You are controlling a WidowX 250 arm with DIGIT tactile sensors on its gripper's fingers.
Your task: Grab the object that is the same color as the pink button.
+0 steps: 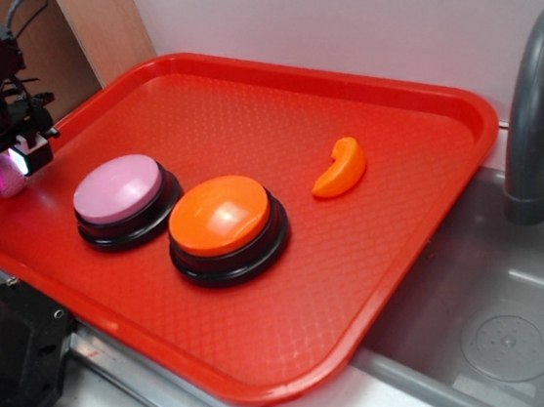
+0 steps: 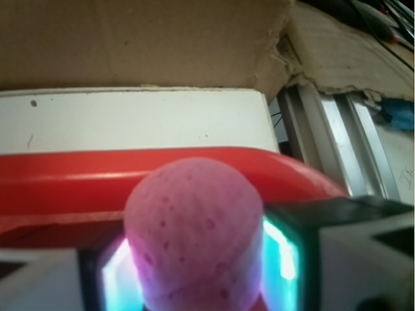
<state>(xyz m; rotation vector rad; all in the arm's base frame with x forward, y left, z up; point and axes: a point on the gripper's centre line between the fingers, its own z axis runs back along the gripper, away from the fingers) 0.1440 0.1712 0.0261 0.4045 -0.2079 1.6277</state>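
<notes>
Gripper (image 1: 8,170) clamping pink ball (image 2: 194,233), over red tray (image 1: 379,280), buttons on tray

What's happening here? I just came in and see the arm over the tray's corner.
The gripper is at the far left corner of the red tray, closed on the small pink ball; the wrist view shows the dimpled ball between its fingers. The pink button, orange button and orange curved piece sit untouched on the tray.

ball (image 2: 194,240) in tool (image 1: 3,175), buttons (image 1: 118,189) beside
</notes>
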